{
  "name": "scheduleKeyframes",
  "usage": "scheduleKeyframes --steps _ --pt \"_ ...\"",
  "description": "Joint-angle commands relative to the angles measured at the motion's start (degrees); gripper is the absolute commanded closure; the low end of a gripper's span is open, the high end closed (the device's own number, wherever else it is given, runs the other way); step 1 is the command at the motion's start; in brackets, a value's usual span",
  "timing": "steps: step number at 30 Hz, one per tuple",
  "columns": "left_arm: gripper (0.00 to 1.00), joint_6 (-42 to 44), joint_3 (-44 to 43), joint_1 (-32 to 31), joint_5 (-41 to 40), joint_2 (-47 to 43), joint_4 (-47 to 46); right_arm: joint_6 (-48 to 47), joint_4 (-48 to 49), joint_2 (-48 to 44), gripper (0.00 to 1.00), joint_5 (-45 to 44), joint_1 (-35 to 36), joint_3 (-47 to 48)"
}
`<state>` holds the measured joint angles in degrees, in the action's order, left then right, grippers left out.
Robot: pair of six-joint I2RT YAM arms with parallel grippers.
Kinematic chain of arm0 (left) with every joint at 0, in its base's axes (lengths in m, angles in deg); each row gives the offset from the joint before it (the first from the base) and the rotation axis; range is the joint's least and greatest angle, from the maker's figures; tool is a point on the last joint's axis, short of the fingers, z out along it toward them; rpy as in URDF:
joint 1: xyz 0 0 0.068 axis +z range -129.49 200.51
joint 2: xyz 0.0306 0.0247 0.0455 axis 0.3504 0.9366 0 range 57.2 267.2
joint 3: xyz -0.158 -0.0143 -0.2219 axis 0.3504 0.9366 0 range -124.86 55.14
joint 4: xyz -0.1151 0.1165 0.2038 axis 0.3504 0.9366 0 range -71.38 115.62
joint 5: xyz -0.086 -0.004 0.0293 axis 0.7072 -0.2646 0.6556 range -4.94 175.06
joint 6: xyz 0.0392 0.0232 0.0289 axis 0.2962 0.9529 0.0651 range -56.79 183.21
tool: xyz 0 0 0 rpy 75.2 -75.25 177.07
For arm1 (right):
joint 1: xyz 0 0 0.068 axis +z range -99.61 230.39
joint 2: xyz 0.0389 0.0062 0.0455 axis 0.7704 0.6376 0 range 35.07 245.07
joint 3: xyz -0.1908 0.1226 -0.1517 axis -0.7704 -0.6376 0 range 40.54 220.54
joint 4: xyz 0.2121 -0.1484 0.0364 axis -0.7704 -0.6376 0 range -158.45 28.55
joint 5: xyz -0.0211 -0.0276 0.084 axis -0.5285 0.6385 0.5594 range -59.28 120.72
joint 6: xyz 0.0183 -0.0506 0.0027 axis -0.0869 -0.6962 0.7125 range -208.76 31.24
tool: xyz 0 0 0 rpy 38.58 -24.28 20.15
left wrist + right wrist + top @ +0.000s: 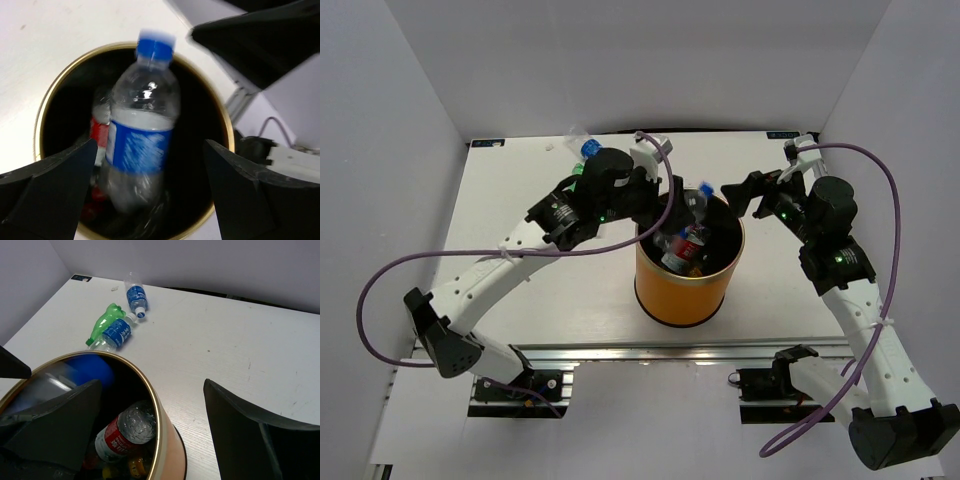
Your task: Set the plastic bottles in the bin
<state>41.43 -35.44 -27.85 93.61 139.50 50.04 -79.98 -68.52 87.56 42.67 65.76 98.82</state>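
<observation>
Plastic bottles (124, 432) lie in the bin (685, 290); 1 blue-capped bottle (142, 125), blurred, seems to drop between the left gripper's (150, 147) spread fingers. Right gripper (152, 385) gapes empty; 3 lie beyond the bin.

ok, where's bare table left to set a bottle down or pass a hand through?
Widest bare patch: table behind and right of the bin, up to the back wall. Another strip lies between the bin and the near edge. Crowded: far-left corner, where three bottles lie close together, and over the bin's mouth, where the left gripper and right gripper hang.
</observation>
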Motion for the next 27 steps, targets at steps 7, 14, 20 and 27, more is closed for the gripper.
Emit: scheduleKeyframes --steps 7,14,20,27 --pt "0.02 3.76 -0.55 0.28 -13.91 -6.72 -1.19 -0.25 2.41 -0.37 0.11 -0.78 -0.35 -0.27" --pt "0.02 -1.15 -5.74 18.18 -12.90 7.06 8.83 -0.78 2.24 -0.19 0.11 -1.40 -0.35 -0.19" --pt "0.02 2.79 -7.05 25.51 -10.59 22.77 5.15 -1.91 1.71 0.16 0.11 -1.75 -0.26 -0.01" --pt "0.02 5.70 -27.26 25.86 -15.66 47.84 18.38 -3.24 -1.36 1.04 0.11 -3.94 -0.26 1.92"
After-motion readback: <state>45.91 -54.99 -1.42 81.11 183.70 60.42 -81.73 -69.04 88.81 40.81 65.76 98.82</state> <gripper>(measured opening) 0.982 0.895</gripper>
